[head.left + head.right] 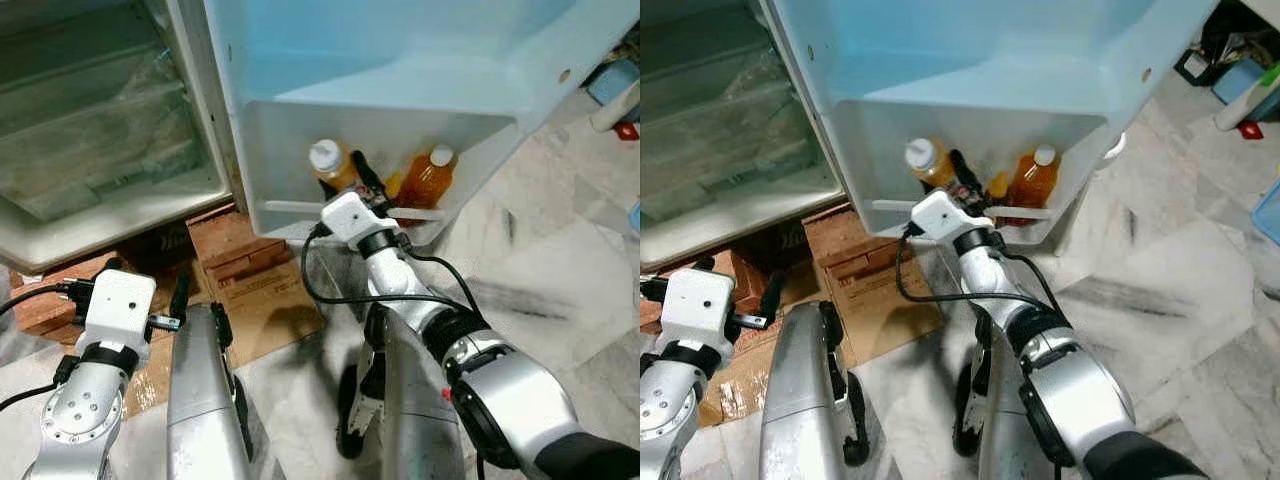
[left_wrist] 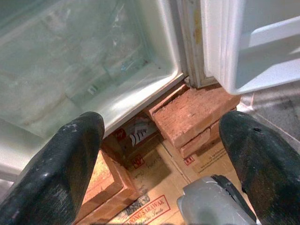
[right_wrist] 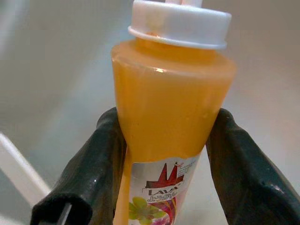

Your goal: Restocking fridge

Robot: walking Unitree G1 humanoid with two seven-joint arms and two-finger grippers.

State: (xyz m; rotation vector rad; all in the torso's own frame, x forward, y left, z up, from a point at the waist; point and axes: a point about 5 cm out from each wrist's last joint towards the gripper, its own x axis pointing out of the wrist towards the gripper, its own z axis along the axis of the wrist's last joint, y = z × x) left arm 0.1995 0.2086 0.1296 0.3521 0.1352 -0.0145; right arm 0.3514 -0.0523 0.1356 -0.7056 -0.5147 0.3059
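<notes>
An orange juice bottle (image 3: 172, 108) with a white cap is held in the air over the left of the fridge door's lower shelf (image 1: 290, 209). My right gripper (image 3: 166, 124) is shut on it, one black finger pressed against each side of its body. The same bottle (image 1: 335, 165) shows above the shelf rail in the left eye view. A darker amber bottle (image 1: 430, 178) with a white cap stands at the right of that shelf, and a small yellow item (image 1: 393, 184) sits between the two. My left gripper (image 2: 161, 140) hangs open low down, in front of the fridge's base, with nothing in it.
The fridge compartment (image 1: 90, 130) is open on the left, with clear drawers inside. Bricks (image 1: 235, 250) and flattened cardboard (image 1: 270, 300) lie under the fridge. Marble floor (image 1: 560, 250) spreads to the right, with blue items (image 1: 612, 80) at the far right.
</notes>
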